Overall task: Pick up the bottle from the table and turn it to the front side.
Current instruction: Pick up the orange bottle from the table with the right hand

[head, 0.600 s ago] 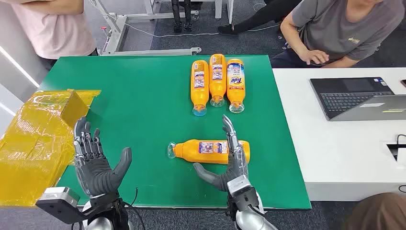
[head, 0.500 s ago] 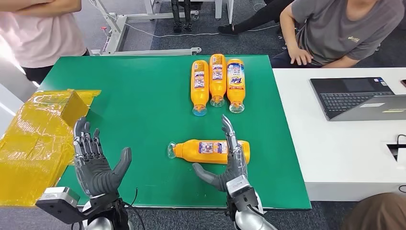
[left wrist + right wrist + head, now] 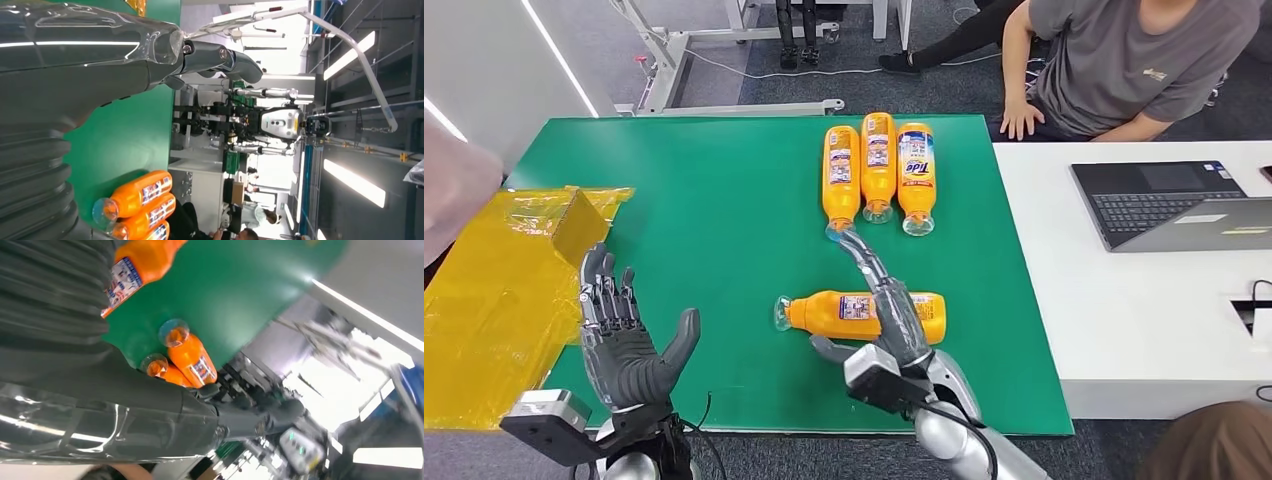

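A green tabletop [image 3: 704,200] carries everything, with a white desk [image 3: 1124,300] abutting it on the robot's right, where a laptop [image 3: 1174,205] lies open before a seated person [image 3: 1124,60]. A crumpled yellow bag [image 3: 494,300] covers the tabletop's left edge. Three orange bottles [image 3: 878,170] lie side by side at the far edge, caps toward the robot. The bottle [image 3: 834,313] to be turned lies on its side near the front edge, cap pointing left. The right hand [image 3: 884,330] reaches over it, fingers [image 3: 864,262] stretched out and apart, gripping nothing. The left hand [image 3: 624,340] hovers palm-up beside the bag, fingers [image 3: 604,295] spread, empty.
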Robot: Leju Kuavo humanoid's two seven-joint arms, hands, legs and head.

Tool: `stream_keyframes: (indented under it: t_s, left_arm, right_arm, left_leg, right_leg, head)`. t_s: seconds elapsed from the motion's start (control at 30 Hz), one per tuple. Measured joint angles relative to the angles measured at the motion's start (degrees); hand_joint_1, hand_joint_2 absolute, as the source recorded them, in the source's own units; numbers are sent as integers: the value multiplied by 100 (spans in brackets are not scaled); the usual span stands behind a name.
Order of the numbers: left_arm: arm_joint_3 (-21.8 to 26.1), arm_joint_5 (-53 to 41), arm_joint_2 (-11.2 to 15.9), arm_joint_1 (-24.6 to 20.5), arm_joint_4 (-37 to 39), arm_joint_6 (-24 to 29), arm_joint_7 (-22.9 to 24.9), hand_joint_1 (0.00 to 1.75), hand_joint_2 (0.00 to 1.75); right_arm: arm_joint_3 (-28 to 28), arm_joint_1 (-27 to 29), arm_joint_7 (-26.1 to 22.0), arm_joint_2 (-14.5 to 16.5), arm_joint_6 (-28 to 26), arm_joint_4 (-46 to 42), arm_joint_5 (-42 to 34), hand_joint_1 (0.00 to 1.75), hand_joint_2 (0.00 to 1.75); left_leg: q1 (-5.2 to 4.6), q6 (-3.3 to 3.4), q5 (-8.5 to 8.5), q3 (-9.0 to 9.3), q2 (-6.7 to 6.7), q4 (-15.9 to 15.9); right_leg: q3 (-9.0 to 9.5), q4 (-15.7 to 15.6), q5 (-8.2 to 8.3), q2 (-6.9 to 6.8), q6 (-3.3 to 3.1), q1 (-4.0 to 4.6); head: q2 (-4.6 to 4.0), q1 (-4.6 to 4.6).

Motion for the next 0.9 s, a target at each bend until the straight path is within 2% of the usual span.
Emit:
stream_keyframes:
  t_s: [0.1, 0.2, 0.33, 0.43, 0.6, 0.9]
  left_arm:
    - [0, -14, -8, -35, 20, -81, 0, 0, 175]
    - [0, -15, -20, -79, 43, -193, 1, 0, 175]
    - [6, -3, -51, -175, 96, -396, 0, 0, 175]
    - [10, 21, -55, -252, 138, -508, 1, 0, 175]
    - [11, 45, -58, -300, 188, -671, 1, 0, 175]
    - [10, 54, -141, -384, 375, -914, 1, 0, 175]
  right_arm:
    - [35, -508, 573, -61, 857, 318, 603, 0, 175]
    - [51, -979, 829, -90, 1596, 684, 983, 0, 175]
    - [130, -1630, 844, -115, 2634, 1312, 1255, 0, 175]
    - [245, -2056, 707, -148, 3181, 1779, 1319, 0, 175]
    - [508, -2423, 630, -261, 3648, 2328, 1415, 0, 175]
    - [917, -2521, 705, -549, 4019, 2896, 1478, 0, 175]
  left_leg:
    - [0, 1, 2, 1, -1, 1]
    - [0, 1, 2, 1, -2, 2]
    - [0, 1, 2, 0, -3, 3]
    - [0, 1, 2, 0, -4, 4]
    - [0, 1, 2, 0, -4, 5]
    - [0, 2, 1, -1, -7, 6]
  right_leg:
    - [1, 0, 1, -1, 0, 0]
    - [1, 2, 2, -2, -1, 0]
    - [0, 2, 2, -1, -1, 0]
    - [1, 1, 2, -3, -1, 0]
    - [0, 0, 2, -2, -1, 0]
    - [0, -2, 1, -5, 0, 0]
  head:
    - [0, -1]
    - [0, -1]
    - [0, -1]
    - [0, -1]
    - [0, -1]
    - [0, -1]
